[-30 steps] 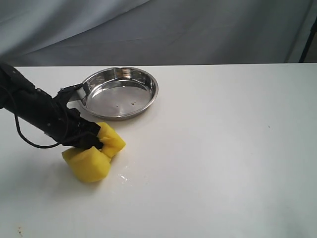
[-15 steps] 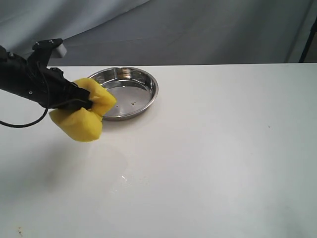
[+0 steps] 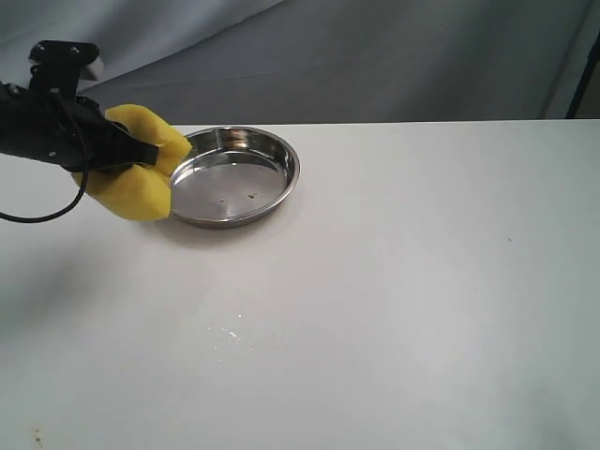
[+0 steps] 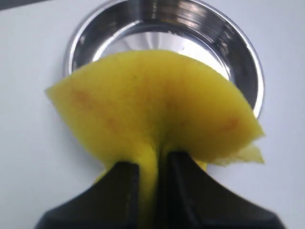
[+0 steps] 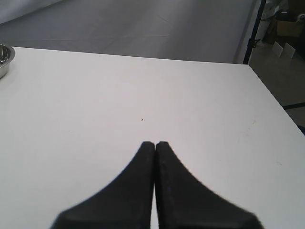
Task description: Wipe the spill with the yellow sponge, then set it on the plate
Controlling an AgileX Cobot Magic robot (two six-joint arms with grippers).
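My left gripper (image 3: 148,153) is shut on the yellow sponge (image 3: 138,178), which bulges on both sides of the black jaws and hangs in the air at the left rim of the steel plate (image 3: 281,183). In the left wrist view the squeezed sponge (image 4: 152,102) fans out over the plate (image 4: 238,57) below. Where the spill was, only a faint wet smear with tiny droplets (image 3: 232,334) shows on the white table. My right gripper (image 5: 155,143) is shut on nothing, well above bare table; it does not show in the exterior view.
The white table (image 3: 422,281) ends at a grey backdrop behind the plate. In the right wrist view the plate's edge (image 5: 5,59) shows at the far side, and the table's edge drops to a floor with boxes (image 5: 286,24).
My left arm lifted the sponge off the table and carried it back and up from the wiped spot to the plate's left rim. A faint wet trace stays behind.
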